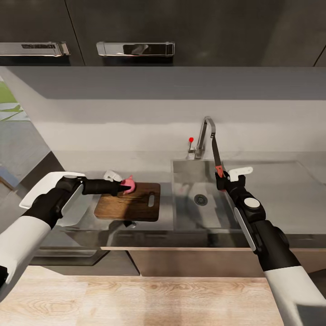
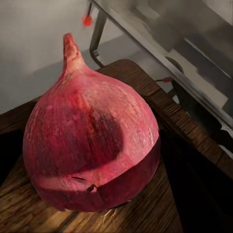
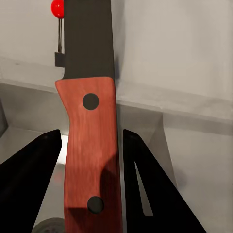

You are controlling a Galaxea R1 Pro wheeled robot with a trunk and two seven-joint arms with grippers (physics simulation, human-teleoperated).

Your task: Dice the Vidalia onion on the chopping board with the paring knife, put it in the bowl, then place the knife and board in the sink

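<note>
1. In the head view the left end effector [image 1: 121, 185] is reaching over the board's [image 1: 136, 209] far edge, closed around the onion [image 1: 128, 184], which is sitting at that edge.
2. The left wrist view is showing the onion [image 2: 92, 145] up close: red-purple skin, a pointed stem tip, its base resting on the board's [image 2: 160, 208] wood grain. The fingers themselves are showing there on both sides of the onion, so the grip is readable from this view too.
3. The right end effector [image 1: 222, 180] is hovering above the sink [image 1: 183, 213], clamped on the knife [image 1: 216, 156], whose dark blade is pointing up past the tap [image 1: 204, 136].
4. The right wrist view is showing the knife's [image 3: 90, 145] red handle with two dark rivets, held between two black fingers [image 3: 29, 184], with the red knob [image 3: 57, 8] behind.
5. The board is lying on the bench [image 1: 280, 190] just left of the sink, its handle slot toward the basin.
</note>
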